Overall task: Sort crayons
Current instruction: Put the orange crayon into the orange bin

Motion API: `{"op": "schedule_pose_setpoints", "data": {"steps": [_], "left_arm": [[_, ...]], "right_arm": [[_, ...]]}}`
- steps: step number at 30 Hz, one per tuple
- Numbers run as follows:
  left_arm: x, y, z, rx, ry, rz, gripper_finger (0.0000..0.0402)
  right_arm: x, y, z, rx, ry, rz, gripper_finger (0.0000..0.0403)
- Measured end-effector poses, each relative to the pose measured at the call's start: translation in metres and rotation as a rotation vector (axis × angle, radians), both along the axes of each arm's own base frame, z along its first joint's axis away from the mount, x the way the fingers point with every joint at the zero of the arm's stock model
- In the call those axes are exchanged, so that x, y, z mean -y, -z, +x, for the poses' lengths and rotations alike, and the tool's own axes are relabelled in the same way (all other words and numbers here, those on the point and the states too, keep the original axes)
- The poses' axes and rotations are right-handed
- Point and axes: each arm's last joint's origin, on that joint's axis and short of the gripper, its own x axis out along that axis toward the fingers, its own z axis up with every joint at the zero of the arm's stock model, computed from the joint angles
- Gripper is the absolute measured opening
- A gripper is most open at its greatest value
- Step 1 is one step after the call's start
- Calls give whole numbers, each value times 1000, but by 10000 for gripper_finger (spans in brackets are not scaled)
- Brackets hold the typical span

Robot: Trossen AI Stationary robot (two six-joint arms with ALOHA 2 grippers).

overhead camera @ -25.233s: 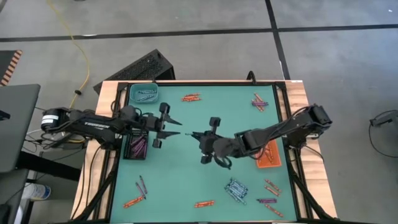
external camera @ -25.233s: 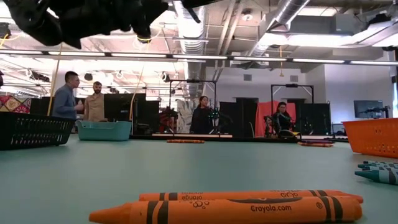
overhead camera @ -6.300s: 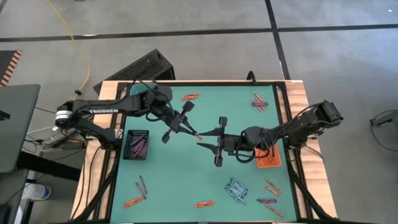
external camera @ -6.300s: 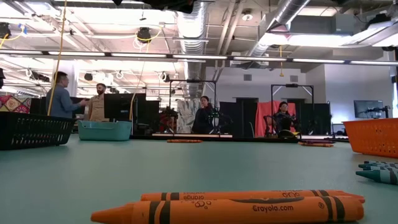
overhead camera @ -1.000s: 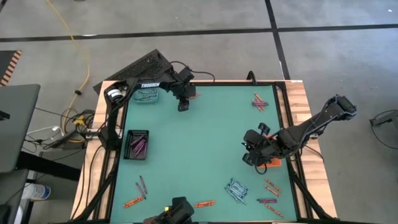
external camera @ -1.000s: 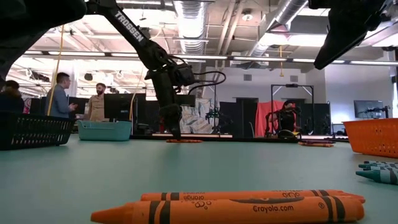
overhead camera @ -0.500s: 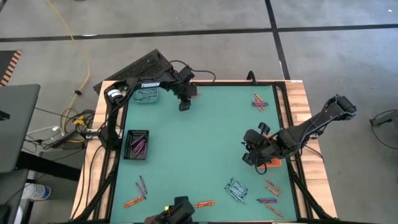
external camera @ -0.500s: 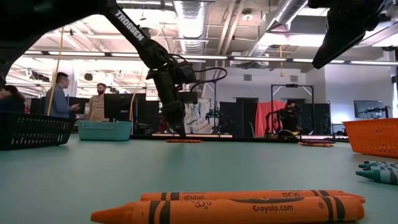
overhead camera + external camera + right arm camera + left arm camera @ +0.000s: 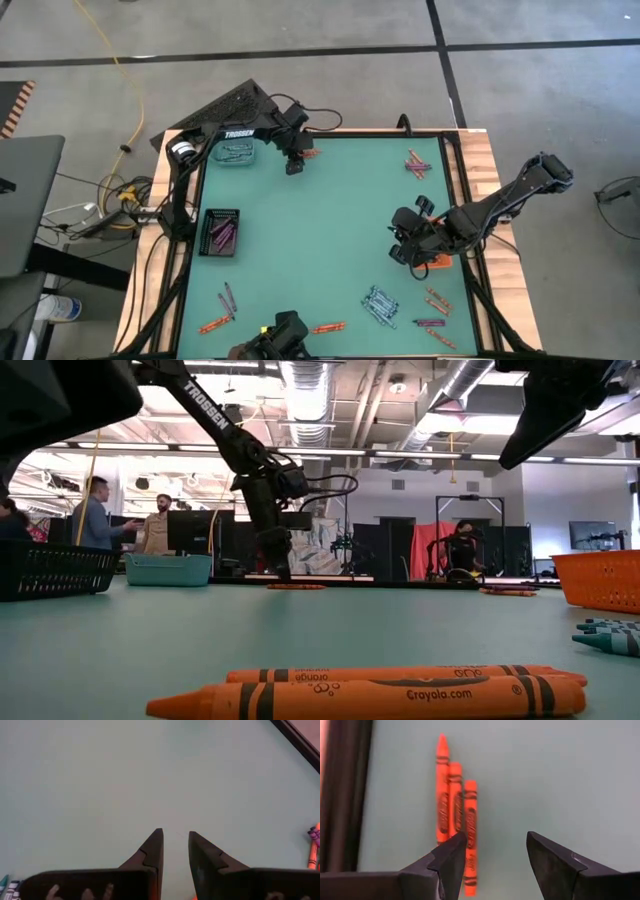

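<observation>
Three orange crayons (image 9: 452, 815) lie side by side flat on the green mat near the far edge (image 9: 309, 155). My left gripper (image 9: 495, 845) hangs open just above the mat beside them (image 9: 293, 166); one fingertip (image 9: 451, 851) stands next to the nearest crayon and nothing is between the fingers. My right gripper (image 9: 175, 837) hovers by the orange tray (image 9: 434, 263) at the right (image 9: 400, 250). It is open by a narrow gap, with only bare mat showing between its tips. More crayons lie in loose groups around the mat.
A teal tray (image 9: 235, 152) stands far left and a black tray (image 9: 220, 231) with purple crayons at the left edge. Crayon groups lie far right (image 9: 418, 164), near left (image 9: 222, 310), near middle (image 9: 328, 327) and near right (image 9: 378, 302). A dark object (image 9: 277, 340) sits at the near edge.
</observation>
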Motion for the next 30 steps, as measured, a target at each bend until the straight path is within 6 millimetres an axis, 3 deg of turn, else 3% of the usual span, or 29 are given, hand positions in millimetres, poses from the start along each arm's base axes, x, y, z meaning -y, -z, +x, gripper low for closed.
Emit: {"op": "schedule_pose_setpoints", "data": {"steps": [19, 30], "left_arm": [[3, 6, -6, -44, -13, -51, 195], [19, 8, 0, -99, 42, -66, 133]], "right_arm": [[-1, -1, 1, 17, 2, 11, 84], [-1, -1, 2, 21, 2, 14, 84]]}}
